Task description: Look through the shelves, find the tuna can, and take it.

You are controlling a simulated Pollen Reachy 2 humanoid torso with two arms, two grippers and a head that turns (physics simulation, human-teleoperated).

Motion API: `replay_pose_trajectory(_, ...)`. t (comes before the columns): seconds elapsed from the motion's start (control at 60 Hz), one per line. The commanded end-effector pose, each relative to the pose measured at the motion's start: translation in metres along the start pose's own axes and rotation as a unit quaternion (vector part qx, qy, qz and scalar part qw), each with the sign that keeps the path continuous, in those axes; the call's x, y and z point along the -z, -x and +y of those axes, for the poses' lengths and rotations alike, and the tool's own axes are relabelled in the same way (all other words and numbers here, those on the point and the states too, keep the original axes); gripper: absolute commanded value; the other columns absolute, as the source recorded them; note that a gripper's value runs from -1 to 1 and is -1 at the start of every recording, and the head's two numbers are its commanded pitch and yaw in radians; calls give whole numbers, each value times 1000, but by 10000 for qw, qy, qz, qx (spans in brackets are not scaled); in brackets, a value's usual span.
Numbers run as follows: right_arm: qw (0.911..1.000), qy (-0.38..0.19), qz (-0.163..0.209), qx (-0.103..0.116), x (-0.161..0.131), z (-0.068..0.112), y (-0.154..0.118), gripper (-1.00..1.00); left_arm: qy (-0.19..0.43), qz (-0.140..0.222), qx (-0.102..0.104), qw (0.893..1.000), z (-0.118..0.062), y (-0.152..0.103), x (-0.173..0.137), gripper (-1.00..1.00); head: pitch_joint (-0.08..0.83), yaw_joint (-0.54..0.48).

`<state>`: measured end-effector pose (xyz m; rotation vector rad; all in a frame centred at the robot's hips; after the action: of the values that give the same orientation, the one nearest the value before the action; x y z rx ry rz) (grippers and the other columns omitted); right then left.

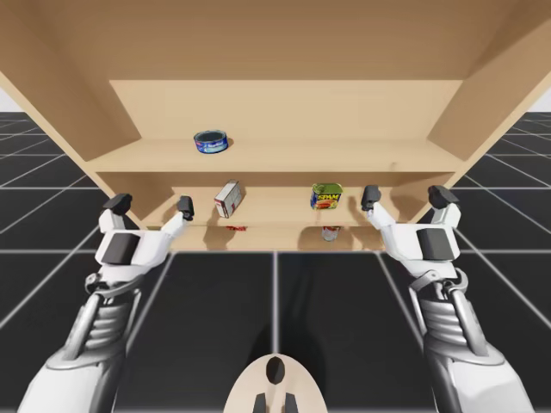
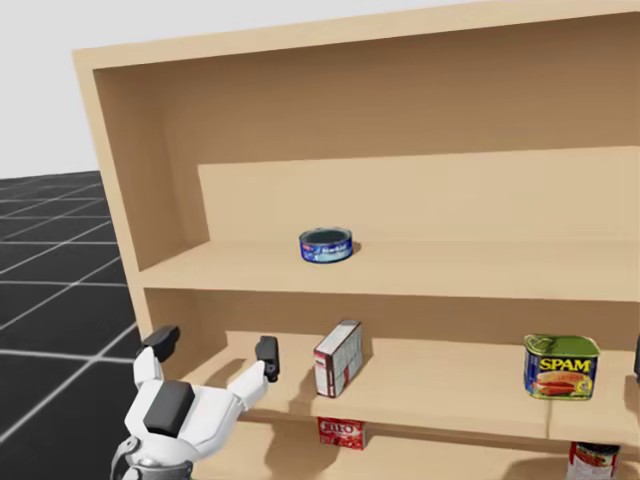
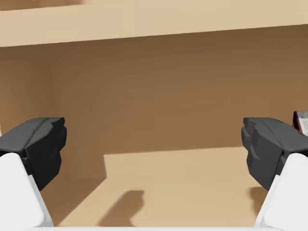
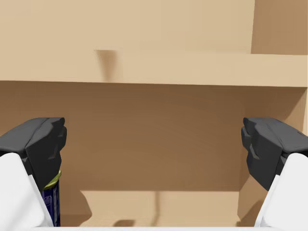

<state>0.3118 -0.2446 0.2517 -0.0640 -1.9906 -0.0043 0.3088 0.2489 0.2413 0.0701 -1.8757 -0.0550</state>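
The wooden shelf unit fills the far side. My left gripper and right gripper hover near the lower shelf, both spread wide and holding nothing. The tuna can, short, round and blue, sits on the upper board, left of the middle. I judge it stiff, smooth-walled and fairly dense, best pinched across its side wall with the fingers level just above the board.
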Motion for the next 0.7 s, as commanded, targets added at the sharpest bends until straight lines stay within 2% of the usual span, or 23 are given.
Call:
replay_pose_trajectory(0.017, 10000, 10, 28, 39, 0, 2, 1, -1000, 108, 8, -272, 9996, -4, -16, -7, -1000, 183, 248)
replay_pose_trajectory(0.05, 10000, 17, 27, 33, 0, 2, 1, -1000, 286, 45, -422, 9987, -9, -26, -12, -1000, 184, 246)
replay_pose_trajectory(0.083, 10000, 17, 28, 32, 0, 2, 1, -1000, 354, 70, -464, 9983, -11, -32, -15, -1000, 184, 244)
replay_pose_trajectory(0.133, 10000, 31, 37, 29, 0, 2, 1, -1000, 408, 129, -390, 9983, -17, -46, -20, -1000, 185, 242)
replay_pose_trajectory(0.3, 10000, 39, 70, 40, -1, 1, 2, -1000, 687, 205, -457, 9964, -29, -96, -30, -1000, 184, 246)
replay_pose_trajectory(0.417, 9999, 34, 97, 48, -1, 1, 3, -1000, 837, 188, -477, 9952, -35, -121, -27, -1000, 186, 252)
replay_pose_trajectory(0.5, 9999, 49, 105, 51, -1, 0, 3, -1000, 907, 240, -464, 9945, -40, -129, -18, -1000, 184, 256)
replay_pose_trajectory(0.7, 9998, 148, 117, 51, 0, -2, 2, -1000, 1066, 489, -785, 9900, -54, -134, 13, -1000, 182, 262)
